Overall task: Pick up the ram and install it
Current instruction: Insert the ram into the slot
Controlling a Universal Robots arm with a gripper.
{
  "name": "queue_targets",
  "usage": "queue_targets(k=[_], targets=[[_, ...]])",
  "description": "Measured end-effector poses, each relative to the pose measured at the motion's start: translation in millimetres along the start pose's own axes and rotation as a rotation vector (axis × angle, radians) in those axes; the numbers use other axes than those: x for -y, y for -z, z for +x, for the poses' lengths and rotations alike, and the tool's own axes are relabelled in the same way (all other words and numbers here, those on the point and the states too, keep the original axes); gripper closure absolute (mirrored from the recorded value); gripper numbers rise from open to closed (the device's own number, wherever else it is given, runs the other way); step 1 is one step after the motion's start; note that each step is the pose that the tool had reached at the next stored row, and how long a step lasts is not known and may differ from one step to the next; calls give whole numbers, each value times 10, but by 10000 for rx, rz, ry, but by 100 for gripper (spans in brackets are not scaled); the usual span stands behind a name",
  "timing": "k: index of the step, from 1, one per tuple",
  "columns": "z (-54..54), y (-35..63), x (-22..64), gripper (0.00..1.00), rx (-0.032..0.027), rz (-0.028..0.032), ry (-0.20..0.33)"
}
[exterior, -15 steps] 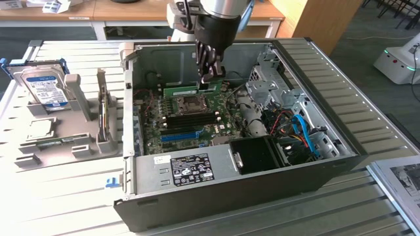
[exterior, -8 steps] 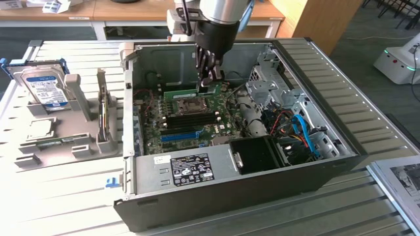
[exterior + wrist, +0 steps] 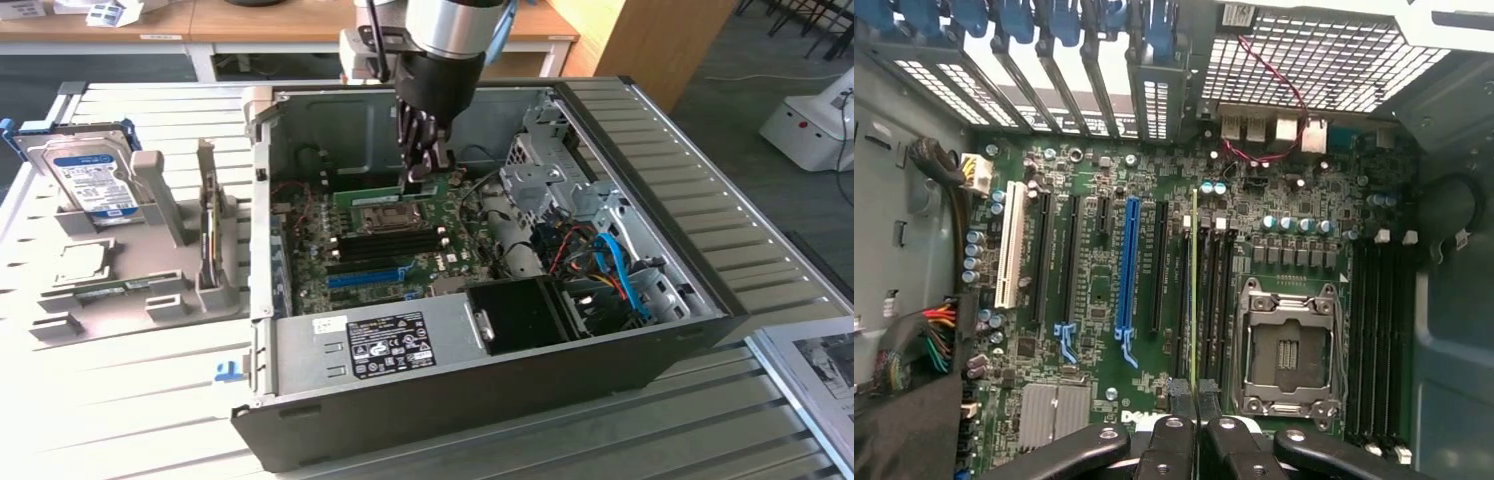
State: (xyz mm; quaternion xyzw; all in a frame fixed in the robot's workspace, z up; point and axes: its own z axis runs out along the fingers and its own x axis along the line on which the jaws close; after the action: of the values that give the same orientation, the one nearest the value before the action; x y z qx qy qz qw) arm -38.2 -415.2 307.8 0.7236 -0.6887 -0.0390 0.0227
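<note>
Black fingers point(image 3: 1174, 440) pinch the ram point(image 3: 1194, 290) tight between them. The stick stands on edge inside the PC case point(image 3: 534, 400), running along the memory slots point(image 3: 1216, 300) just beside the CPU socket point(image 3: 1289, 350). Pickup looks done and installing is in hand, though whether stick meets slot cannot be told. Seating calls for a square, straight press. Room lies open above the motherboard point(image 3: 1094, 290), while the socket frame crowds one side.

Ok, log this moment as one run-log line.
hand: shut on ram | place: inside open computer case | ram: edge-down over memory slots beside CPU socket | seated: cannot tell
</note>
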Motion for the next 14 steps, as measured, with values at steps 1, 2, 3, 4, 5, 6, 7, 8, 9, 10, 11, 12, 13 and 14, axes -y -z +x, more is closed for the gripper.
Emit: queue_targets(k=[1, 2, 3, 4, 5, 6, 7, 8, 9, 10, 11, 12, 13, 14], targets=[[0, -10, 1, 88, -1, 1, 0], [1, -21, 2, 88, 0, 1, 0], [1, -32, 3, 88, -1, 1, 0], [1, -43, 4, 88, -1, 2, -1], [1, -55, 5, 88, -1, 3, 0], [2, -66, 6, 88, 0, 4, 0], [2, -78, 7, 88, 0, 5, 0], [2, -89, 8, 88, 0, 6, 0], [3, -99, 9, 88, 0, 6, 0], [3, -110, 10, 88, 0, 7, 0], [3, -122, 10, 88, -1, 7, 0], [3, -132, 11, 88, -1, 7, 0], [3, -143, 12, 88, 1, 8, 0], [4, -152, 13, 88, 0, 8, 0]])
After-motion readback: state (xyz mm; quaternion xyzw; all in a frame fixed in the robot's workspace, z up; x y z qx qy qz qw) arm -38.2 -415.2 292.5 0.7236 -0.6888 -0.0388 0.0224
